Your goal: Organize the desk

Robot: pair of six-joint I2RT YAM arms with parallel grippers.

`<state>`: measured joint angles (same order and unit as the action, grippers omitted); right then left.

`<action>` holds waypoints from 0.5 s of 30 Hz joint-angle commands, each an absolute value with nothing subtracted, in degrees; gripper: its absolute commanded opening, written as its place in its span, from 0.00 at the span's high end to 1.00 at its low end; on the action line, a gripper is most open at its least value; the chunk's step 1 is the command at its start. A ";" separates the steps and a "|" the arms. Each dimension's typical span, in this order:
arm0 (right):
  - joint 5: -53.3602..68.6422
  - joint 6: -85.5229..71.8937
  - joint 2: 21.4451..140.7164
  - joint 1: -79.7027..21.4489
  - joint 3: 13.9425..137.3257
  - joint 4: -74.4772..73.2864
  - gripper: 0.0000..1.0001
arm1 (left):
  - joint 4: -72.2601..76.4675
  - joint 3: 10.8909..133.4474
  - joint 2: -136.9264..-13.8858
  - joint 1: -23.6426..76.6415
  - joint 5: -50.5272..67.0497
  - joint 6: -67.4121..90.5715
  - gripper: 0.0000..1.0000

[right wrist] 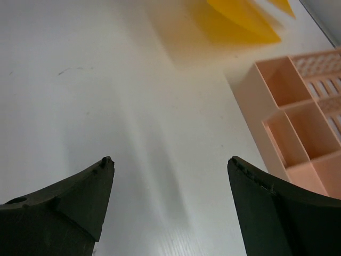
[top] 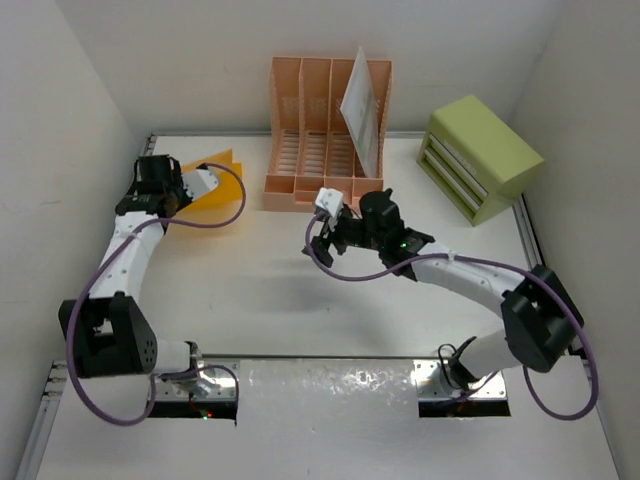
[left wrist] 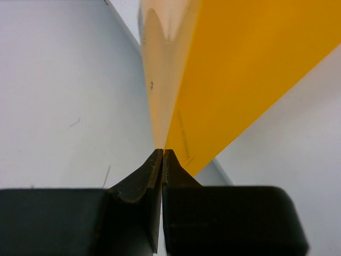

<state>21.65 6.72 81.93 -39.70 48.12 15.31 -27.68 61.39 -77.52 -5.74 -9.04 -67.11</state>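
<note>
Left wrist view: left gripper pinches shut on the yellow folder, holding it on edge at the far-left corner of the desk — probably for filing. Meanwhile the right gripper hovers empty, jaws wide, near the peach file rack.

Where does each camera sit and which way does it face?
Top external: above and behind the robot, looking down on the desk; left arm, right arm show.
Left wrist: on left arm, looking along the left pincer, shut on the yellow folder.
Right wrist: on right arm, looking down past the open right pincer at desk and peach rack.
Shared: all three show the folder.
</note>
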 commanded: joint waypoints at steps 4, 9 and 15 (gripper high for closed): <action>28.03 15.11 92.09 -43.33 56.07 25.46 0.13 | -48.67 72.32 -73.22 -6.06 -4.31 -69.43 1.00; 29.00 13.19 102.20 -44.03 65.81 30.06 0.12 | -59.40 81.02 -71.81 -6.06 -3.87 -72.06 1.00; 25.41 11.00 109.94 -45.88 71.72 34.95 0.11 | -68.72 89.90 -70.32 -5.98 -1.24 -75.67 1.00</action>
